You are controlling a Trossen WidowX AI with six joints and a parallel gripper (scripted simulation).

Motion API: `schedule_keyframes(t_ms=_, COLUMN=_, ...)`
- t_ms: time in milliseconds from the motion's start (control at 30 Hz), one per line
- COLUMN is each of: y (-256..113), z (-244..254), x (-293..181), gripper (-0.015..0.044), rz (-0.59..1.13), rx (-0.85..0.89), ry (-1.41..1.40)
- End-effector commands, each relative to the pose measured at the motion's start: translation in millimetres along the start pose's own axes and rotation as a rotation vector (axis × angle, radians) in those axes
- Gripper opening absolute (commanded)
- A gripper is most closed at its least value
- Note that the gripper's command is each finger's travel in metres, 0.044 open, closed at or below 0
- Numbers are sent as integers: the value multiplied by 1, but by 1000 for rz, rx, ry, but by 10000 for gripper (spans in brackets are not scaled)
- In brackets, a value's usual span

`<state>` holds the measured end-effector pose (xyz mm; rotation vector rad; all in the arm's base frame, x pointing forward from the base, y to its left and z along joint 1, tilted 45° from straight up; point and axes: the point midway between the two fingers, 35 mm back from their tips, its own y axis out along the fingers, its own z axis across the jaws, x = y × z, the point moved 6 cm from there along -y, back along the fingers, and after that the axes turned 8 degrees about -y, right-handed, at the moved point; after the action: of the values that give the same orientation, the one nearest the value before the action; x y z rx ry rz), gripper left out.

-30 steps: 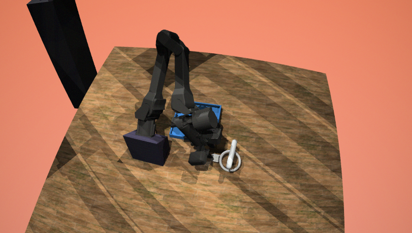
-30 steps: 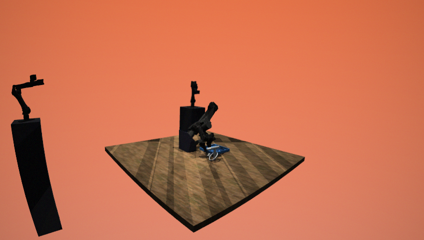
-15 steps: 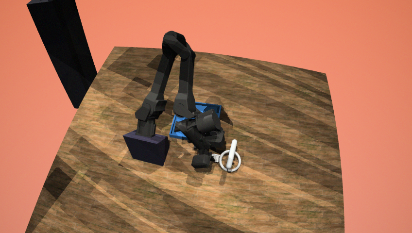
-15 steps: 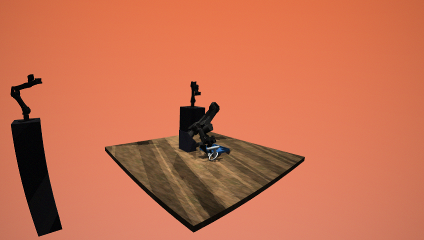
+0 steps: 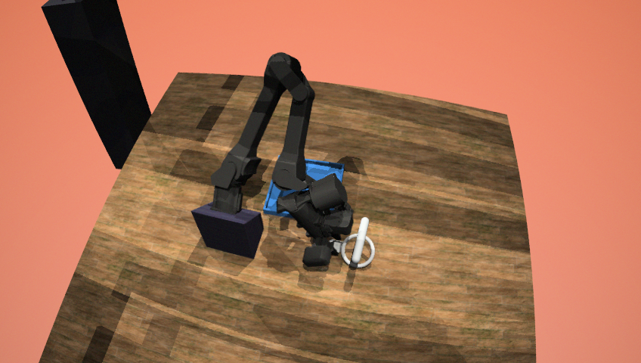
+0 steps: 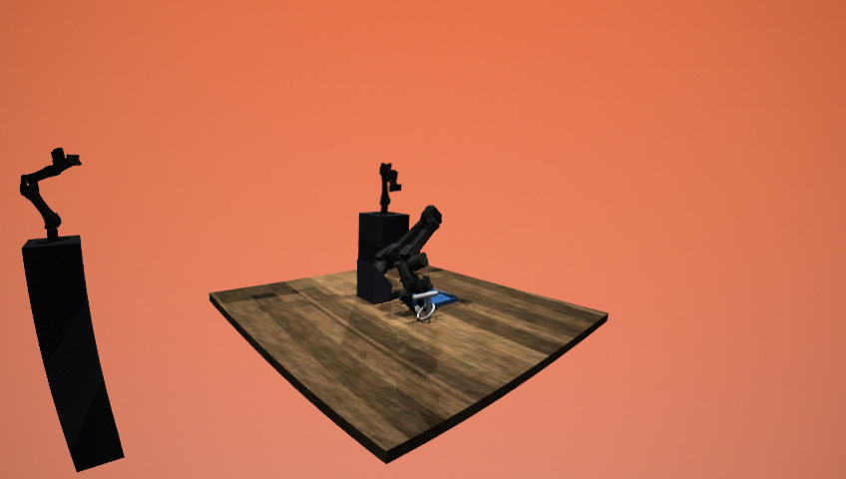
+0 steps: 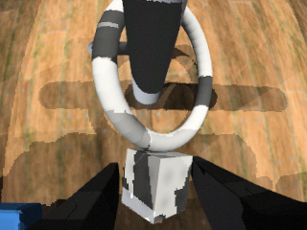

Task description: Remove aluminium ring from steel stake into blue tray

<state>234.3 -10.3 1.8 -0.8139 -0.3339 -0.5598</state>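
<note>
The pale ring lies around the foot of the steel stake, under its cross-bar. In the wrist view the cross-bar is out of sight. The ring's block-shaped tab points toward the arm. My gripper is partly open, with one finger on each side of the tab. In the wrist view a narrow gap shows at the left finger; at the right finger I cannot tell. The blue tray is partly hidden by the arm and holds no ring.
The dark base block of the arm stands beside the tray. A tall dark pedestal stands beyond the wooden table's far left edge. A second pedestal stands off the table at the left in the exterior view.
</note>
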Motion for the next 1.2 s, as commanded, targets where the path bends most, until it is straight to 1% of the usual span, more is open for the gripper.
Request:
schedule_keyframes(t_ms=0, y=3, z=0, x=-3, gripper=200, rz=8, rx=-1, ry=8)
schedule_keyframes(t_ms=67, y=3, z=1, x=-3, gripper=200, rz=8, rx=-1, ry=8)
schedule_keyframes(t_ms=1000, y=1, z=0, x=0, gripper=13, rz=0, rx=0, ry=1)
schedule_keyframes(t_ms=1033, y=1, z=0, x=0, gripper=0, rz=0, rx=0, ry=1)
schedule_keyframes(t_ms=1167, y=-3, z=0, x=2, gripper=0, rz=2, rx=-1, ry=2)
